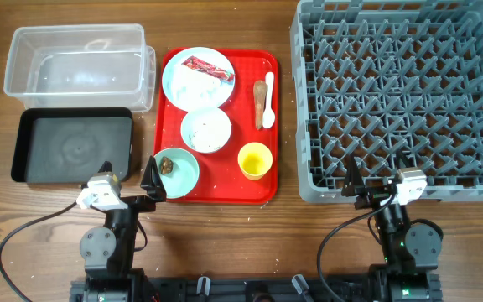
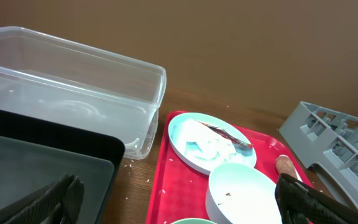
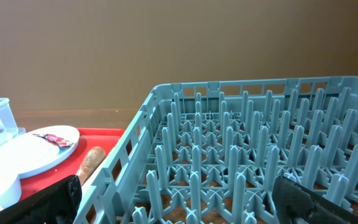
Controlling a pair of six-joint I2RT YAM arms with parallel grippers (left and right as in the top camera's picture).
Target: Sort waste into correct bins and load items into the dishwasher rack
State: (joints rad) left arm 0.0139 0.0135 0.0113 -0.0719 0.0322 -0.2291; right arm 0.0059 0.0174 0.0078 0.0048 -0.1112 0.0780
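On the red serving tray (image 1: 262, 63), a pale plate (image 1: 187, 84) holds a red wrapper (image 1: 207, 67) and white tissue (image 2: 209, 147). Below it stands a white bowl (image 1: 205, 130) with crumbs, then a mint bowl (image 1: 183, 176) with a brown lump (image 1: 166, 165), and a yellow cup (image 1: 254, 160). A white spoon (image 1: 268, 96) and a brown stick (image 1: 260, 96) lie at the tray's right. The clear tub (image 1: 74, 59) and black tray (image 1: 70, 147) are at the left, the grey rack (image 1: 401, 96) at the right. My left gripper (image 1: 130, 174) is open and empty between black tray and mint bowl. My right gripper (image 1: 377, 178) is open and empty at the rack's near edge.
White crumbs are scattered on the wood between the black tray (image 2: 42, 168) and the red tray (image 2: 166, 186). In the right wrist view the rack's pegs (image 3: 247, 155) fill the front, with the plate (image 3: 30, 152) and the stick (image 3: 89, 162) at the left.
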